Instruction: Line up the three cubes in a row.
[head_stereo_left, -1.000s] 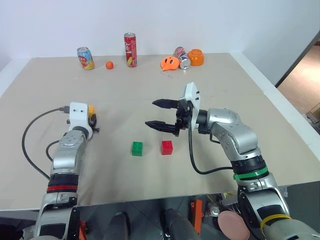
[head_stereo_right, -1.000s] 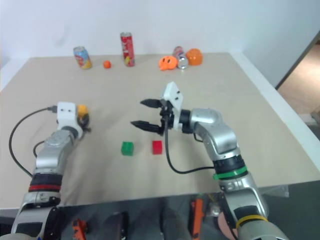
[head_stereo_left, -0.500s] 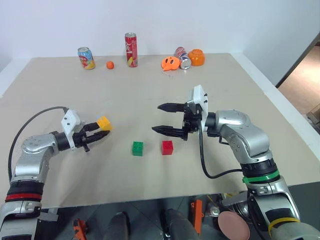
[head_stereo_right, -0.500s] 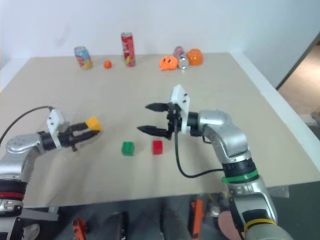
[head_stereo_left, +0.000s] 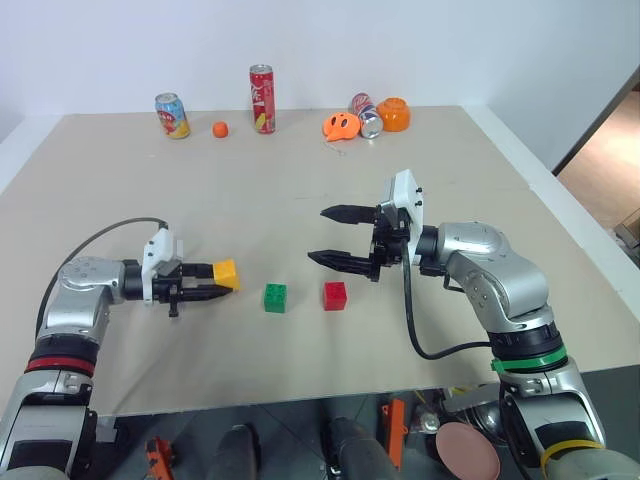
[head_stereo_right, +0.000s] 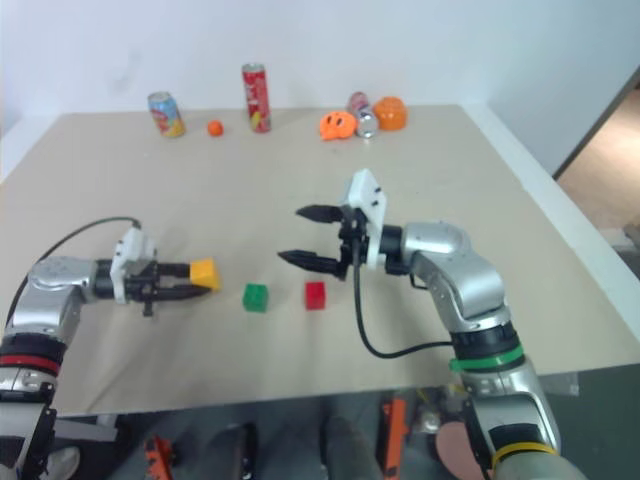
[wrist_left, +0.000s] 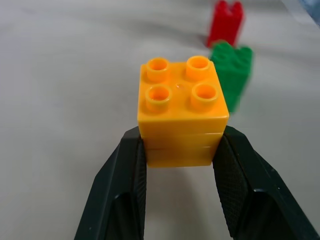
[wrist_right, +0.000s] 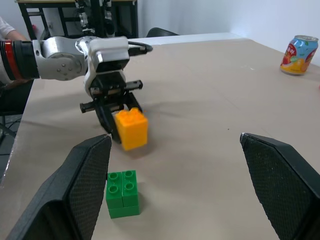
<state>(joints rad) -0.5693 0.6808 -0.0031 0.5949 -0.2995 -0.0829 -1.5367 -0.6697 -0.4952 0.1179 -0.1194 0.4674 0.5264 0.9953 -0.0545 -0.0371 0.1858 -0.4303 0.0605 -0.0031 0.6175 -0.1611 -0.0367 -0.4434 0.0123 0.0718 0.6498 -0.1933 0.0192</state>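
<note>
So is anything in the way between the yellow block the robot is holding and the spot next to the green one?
No, nothing visible blocks it. The left claw is shut on the yellow cube, just left of the green cube, with bare table between them. The red cube sits on the green one's far side.

Left gripper (wrist_right: 121, 131): clamped on yellow cube (wrist_right: 131, 129), above table (wrist_right: 210, 150).
Green cube (wrist_right: 123, 194): on table, near yellow cube.
Can (wrist_right: 299, 54): upright, far off.

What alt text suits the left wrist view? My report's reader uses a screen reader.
The left gripper clamps a yellow cube, studs up, between its black fingers, above the table; the green cube and red cube sit beyond.
</note>
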